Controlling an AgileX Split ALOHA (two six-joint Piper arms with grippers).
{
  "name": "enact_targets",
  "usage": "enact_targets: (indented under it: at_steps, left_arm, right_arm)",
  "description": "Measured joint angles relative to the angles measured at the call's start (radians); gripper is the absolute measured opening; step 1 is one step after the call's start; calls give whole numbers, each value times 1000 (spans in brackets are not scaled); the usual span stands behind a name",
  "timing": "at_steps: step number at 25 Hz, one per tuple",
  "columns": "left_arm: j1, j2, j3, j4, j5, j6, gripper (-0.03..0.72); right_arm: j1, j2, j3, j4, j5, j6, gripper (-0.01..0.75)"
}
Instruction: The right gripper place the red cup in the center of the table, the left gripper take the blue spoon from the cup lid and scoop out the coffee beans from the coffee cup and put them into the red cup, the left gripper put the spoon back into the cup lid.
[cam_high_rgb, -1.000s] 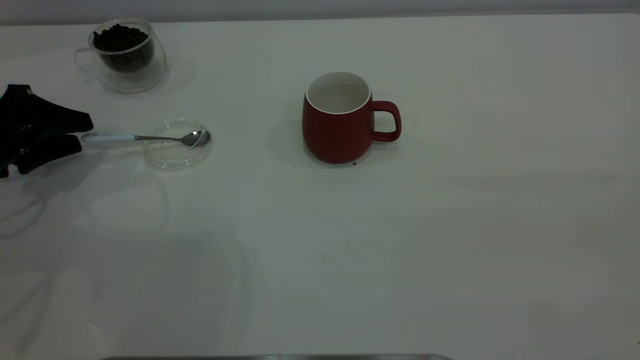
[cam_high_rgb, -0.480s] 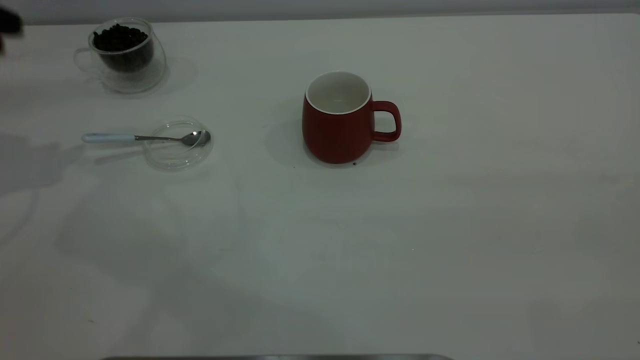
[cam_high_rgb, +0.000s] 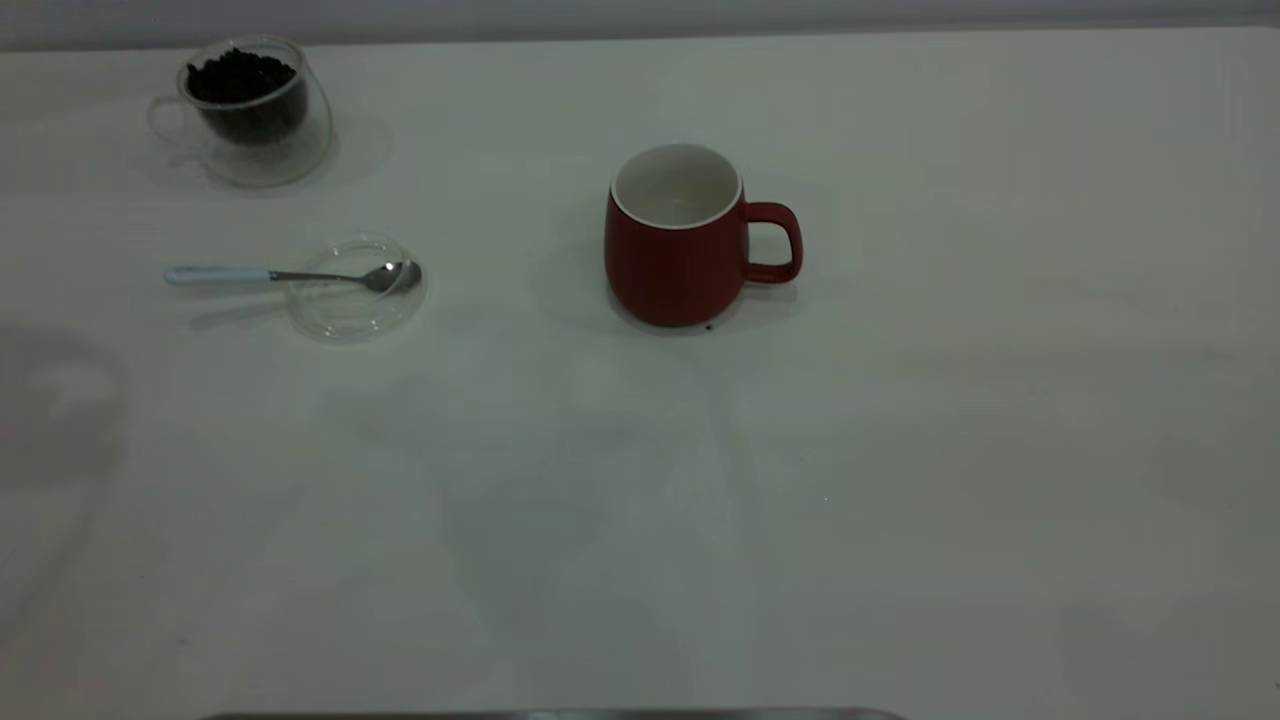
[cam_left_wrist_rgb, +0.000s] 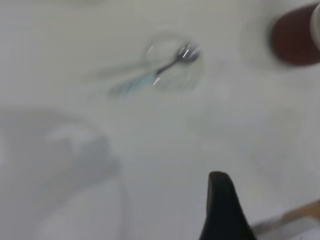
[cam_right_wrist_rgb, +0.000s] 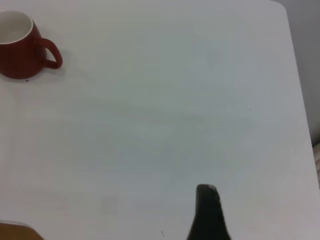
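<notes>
White and wide, the plain flat tabletop (cam_high_rgb: 900, 450) fills nearly everything, meeting a grey wall (cam_high_rgb: 640, 15) along its far edge, with soft shadows across its near half. Near the middle stands the dark red ceramic mug (cam_high_rgb: 675, 240), upright, white inside, its loop handle toward the right. Well to its left lies the small clear round lid (cam_high_rgb: 357, 290), and the teaspoon with the pale blue handle (cam_high_rgb: 285, 274) rests with its shiny bowl in the lid and its handle out over the table. Beyond that, by the far left corner, sits the clear double-walled glass cup (cam_high_rgb: 250, 110) holding dark coffee beans (cam_high_rgb: 240, 75).

Each wrist view shows one dark finger, the left gripper's (cam_left_wrist_rgb: 224, 210) and the right gripper's (cam_right_wrist_rgb: 207, 215), above bare table; whether either is open I cannot tell. The left view is blurred.
</notes>
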Motion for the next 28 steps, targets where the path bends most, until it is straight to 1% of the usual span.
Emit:
enact_targets:
  at_steps: [3, 5, 7, 9, 11, 16, 19, 23, 28]
  left_arm:
    - [-29, -99, 0, 78, 86, -78, 518]
    - [-34, -168, 0, 78, 157, -101, 518]
    - [-38, -234, 0, 75, 196, -125, 518]
    - [-52, -305, -1, 81, 197, -156, 518]
    - [-87, -371, 2, 107, 197, -187, 518]
    - [-211, -565, 71, 201, 197, -286, 518]
    - [-269, -687, 134, 276, 197, -356, 518]
    - [-324, -858, 241, 358, 197, -412, 518]
    - [-369, -1049, 379, 384, 197, -431, 518]
  right_arm:
    - [0, 0, 0, 0, 0, 0, 588]
    - [0, 0, 0, 0, 0, 0, 588]
    - [0, 0, 0, 0, 0, 0, 588]
    - [0, 0, 0, 0, 0, 0, 588]
    - [0, 0, 0, 0, 0, 0, 588]
    - [0, 0, 0, 0, 0, 0, 588]
    - [0, 0, 0, 0, 0, 0, 588]
    - [0, 0, 0, 0, 0, 0, 588]
    - [0, 0, 0, 0, 0, 0, 588]
